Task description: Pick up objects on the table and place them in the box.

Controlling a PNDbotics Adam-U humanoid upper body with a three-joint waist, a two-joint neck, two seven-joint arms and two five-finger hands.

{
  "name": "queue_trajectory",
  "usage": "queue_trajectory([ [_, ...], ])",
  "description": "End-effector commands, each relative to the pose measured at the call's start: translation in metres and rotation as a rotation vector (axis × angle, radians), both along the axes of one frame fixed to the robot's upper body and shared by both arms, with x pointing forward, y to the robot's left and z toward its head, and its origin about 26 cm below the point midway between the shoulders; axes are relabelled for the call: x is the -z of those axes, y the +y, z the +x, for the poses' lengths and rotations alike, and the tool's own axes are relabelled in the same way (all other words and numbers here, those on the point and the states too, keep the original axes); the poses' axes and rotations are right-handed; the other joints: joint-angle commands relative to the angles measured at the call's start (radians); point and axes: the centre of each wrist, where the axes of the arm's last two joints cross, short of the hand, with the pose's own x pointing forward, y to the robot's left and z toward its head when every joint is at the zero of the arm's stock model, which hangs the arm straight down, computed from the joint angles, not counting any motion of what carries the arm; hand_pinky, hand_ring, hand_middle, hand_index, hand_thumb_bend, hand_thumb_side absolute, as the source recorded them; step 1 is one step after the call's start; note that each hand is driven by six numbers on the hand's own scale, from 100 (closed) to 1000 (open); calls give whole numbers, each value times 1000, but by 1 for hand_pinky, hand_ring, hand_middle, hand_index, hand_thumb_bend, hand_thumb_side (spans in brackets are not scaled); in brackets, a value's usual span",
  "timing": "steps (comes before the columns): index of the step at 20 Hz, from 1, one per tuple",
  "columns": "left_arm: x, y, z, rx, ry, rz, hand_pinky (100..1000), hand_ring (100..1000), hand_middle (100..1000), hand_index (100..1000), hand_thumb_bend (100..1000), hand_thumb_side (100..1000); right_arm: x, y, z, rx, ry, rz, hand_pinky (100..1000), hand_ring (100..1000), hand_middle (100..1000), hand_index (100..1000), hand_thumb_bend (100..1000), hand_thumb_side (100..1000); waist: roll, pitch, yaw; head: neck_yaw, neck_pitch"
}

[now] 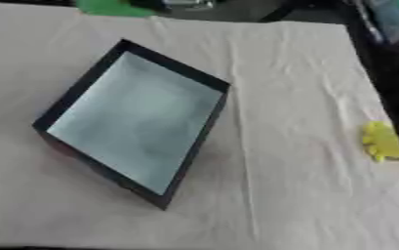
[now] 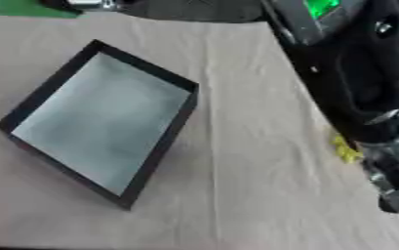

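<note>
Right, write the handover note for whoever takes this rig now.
Hands: only part of the right hand can be made out, at the top edge, holding a green object; the right arm shows, along the right side of the right eye view.
Things: the box sits left of centre on the cloth-covered table, nothing visible inside. A yellow object lies near the table's right edge, beside the arm.
Done: nothing boxed yet.
Left: place the green object in the box, then pick up the yellow object and place it in the box.

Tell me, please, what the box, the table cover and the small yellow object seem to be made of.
Box: probably cardboard, matte; thin black walls, pale flat floor. Table cover: beige cloth, seemingly; it shows creases and fold lines. Yellow object: perhaps plastic or rubber; bright uniform colour, lumpy outline, but too unclear to say for certain.
</note>
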Motion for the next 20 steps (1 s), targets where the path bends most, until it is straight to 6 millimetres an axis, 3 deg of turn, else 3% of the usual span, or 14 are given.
queue_trajectory([
  [1,-11,0,1,3,-35,5,815,607,788,796,414,685,4,17,10,25,-27,-16,866,640,445,645,270,100,8,-10,6,-11,-1],
  [12,-18,8,-2,-93,-96,-45,815,610,788,797,423,678,83,52,65,119,88,-176,861,639,445,642,272,100,13,0,26,-27,-1],
  [20,-17,9,-3,-100,-91,-43,816,609,787,796,422,678,106,45,78,164,100,-212,858,638,444,640,276,100,12,1,17,-22,-1],
])
